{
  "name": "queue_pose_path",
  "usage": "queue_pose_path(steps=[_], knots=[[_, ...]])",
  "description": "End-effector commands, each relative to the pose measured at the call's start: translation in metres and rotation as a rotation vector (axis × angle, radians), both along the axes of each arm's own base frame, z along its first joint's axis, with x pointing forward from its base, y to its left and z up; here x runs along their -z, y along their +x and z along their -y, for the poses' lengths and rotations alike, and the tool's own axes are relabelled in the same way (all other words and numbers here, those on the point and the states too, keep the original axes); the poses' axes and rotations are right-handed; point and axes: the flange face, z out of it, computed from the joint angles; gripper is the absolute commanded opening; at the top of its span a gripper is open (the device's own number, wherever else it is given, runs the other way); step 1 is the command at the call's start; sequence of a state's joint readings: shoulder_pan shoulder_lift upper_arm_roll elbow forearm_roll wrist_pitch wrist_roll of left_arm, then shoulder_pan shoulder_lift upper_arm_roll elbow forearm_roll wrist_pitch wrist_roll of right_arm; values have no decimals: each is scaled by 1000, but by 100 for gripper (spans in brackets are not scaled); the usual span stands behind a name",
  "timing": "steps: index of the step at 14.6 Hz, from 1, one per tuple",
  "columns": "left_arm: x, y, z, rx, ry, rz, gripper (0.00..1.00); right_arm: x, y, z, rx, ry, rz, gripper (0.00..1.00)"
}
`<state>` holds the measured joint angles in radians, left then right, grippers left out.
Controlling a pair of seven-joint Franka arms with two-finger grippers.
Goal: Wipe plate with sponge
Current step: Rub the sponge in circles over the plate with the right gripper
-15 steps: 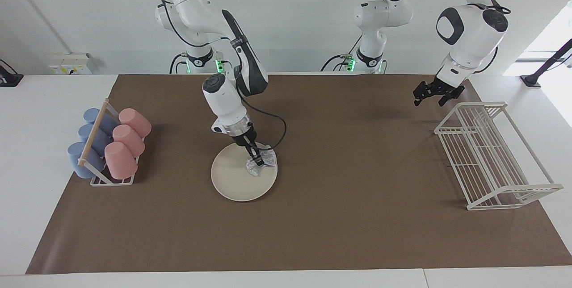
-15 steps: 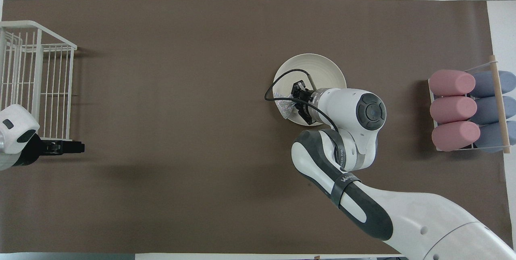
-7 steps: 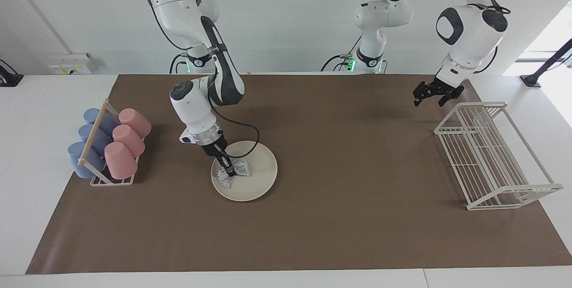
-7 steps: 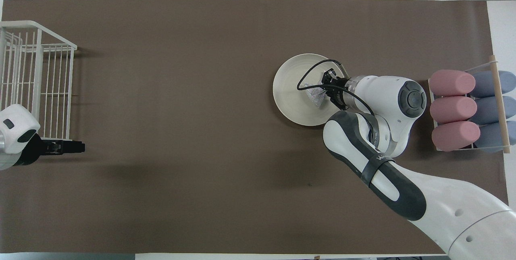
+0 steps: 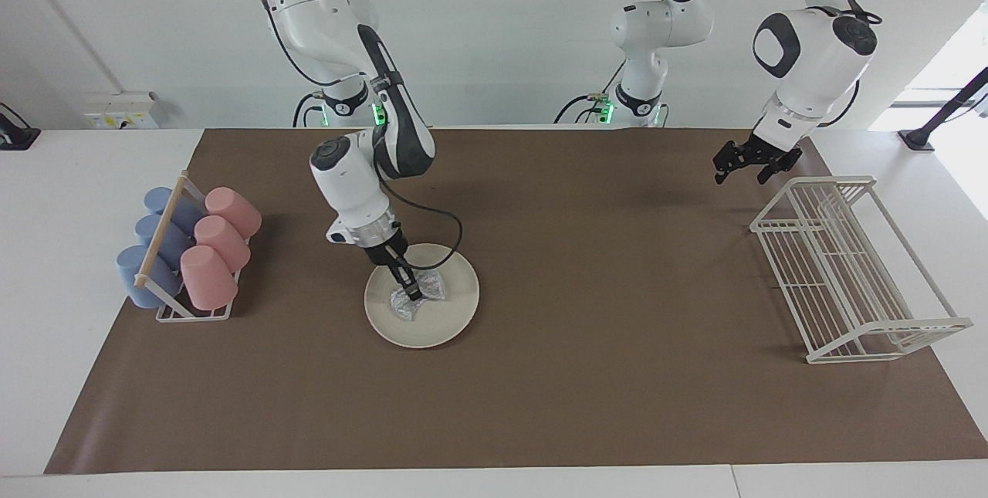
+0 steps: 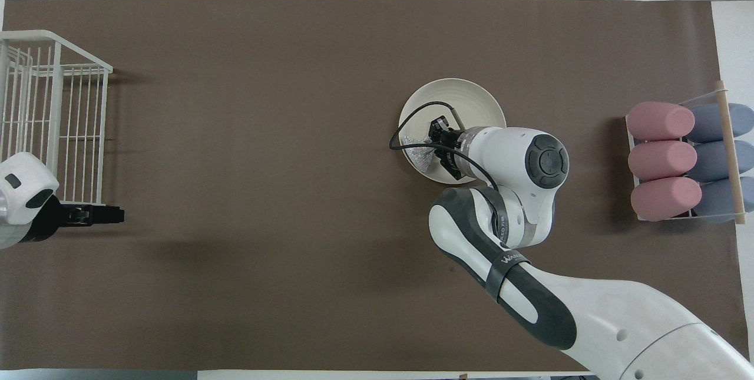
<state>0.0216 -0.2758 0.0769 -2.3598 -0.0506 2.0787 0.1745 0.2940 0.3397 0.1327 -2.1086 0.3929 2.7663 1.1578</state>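
Right hand (image 5: 411, 291) pinches sponge (image 5: 417, 299) at plate (image 5: 448, 320) centre, mid-worktop. Sponge probably soft, light: grip its crumpled top. Left hand (image 5: 747, 162) waits above rack's (image 5: 849, 266) 11 o'clock corner, fingers wide open.

My right gripper (image 5: 411, 291) (image 6: 437, 145) points steeply down, fingers clamped, forearm bent at the elbow above it. My left gripper (image 5: 745, 159) (image 6: 100, 214) hangs raised near my end of the table, arm waiting.
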Motion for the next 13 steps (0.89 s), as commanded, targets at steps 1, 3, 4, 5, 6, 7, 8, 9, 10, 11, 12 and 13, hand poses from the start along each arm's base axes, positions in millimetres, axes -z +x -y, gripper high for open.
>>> queue_pose_path(steps=[1,3,4,5,6,7,8,9,10,11,12,13], knots=[[-1,3,0,2,22,-2,100,11,3,11,20,4,-45,0],[-1,3,2,5,21,-5,100,-26,9,3,-2,21,-109,0],[-1,2,4,3,20,-8,100,-52,12,1,10,31,-136,0],[-1,2,6,-14,18,-15,100,-78,12,1,12,18,-159,0],[0,0,9,-43,9,-28,100,-101,9,2,17,-6,-173,0],[1,-1,13,-78,-32,-40,100,-128,4,0,26,-29,-183,0],[0,0,20,-125,-124,-39,100,-152,-1,0,40,-40,-209,0],[-2,0,30,-161,-212,-40,100,-178,-5,-2,55,-39,-235,0],[-2,0,35,-187,-271,-51,100,-201,-9,-2,70,-39,-256,0],[-3,0,40,-213,-338,-62,100,-228,-14,-2,91,-37,-276,0],[-5,0,51,-242,-422,-68,100,-248,-19,-3,109,-39,-287,0],[-8,1,59,-266,-491,-69,100,-270,-26,-3,122,-42,-299,0]])
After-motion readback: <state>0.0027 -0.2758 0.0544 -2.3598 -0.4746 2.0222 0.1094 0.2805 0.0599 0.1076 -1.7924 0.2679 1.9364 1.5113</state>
